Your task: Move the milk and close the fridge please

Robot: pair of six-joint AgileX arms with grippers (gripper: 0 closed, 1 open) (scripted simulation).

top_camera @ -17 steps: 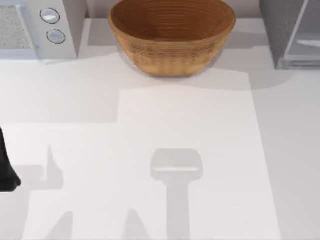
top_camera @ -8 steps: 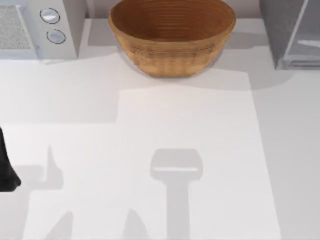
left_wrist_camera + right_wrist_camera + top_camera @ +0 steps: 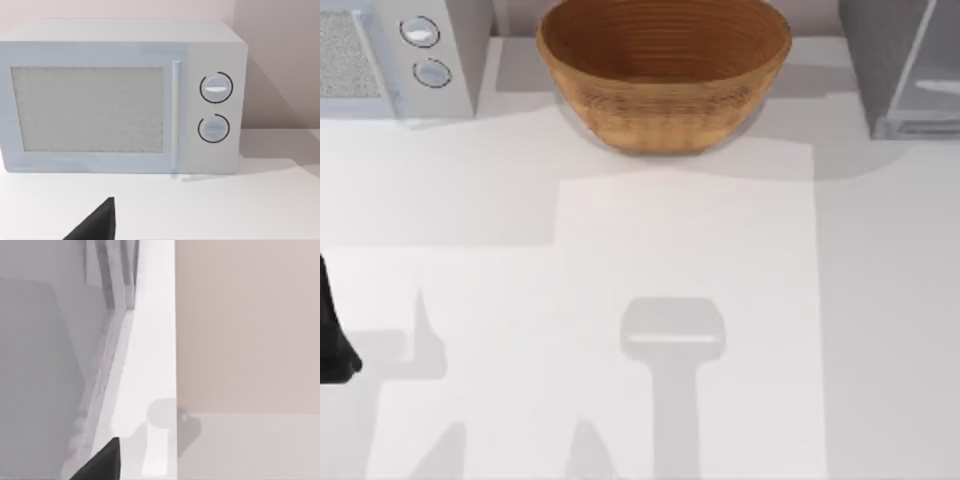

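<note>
Lighting bright, even, diffuse. Counter [image 3: 720, 250] near-white, with sharp-edged pale grey shadows in the top view: a paddle-shaped one at centre, pointed ones at lower left. Wicker bowl [image 3: 664, 70] casts a soft shadow at its base. Microwave [image 3: 120, 95] evenly lit, without glare.

top cam overhead; l wrist faces microwave [image 3: 120, 97].

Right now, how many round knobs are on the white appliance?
2. Upper knob and lower knob sit stacked on the white appliance, beside its door handle, at the table's far left.
</note>
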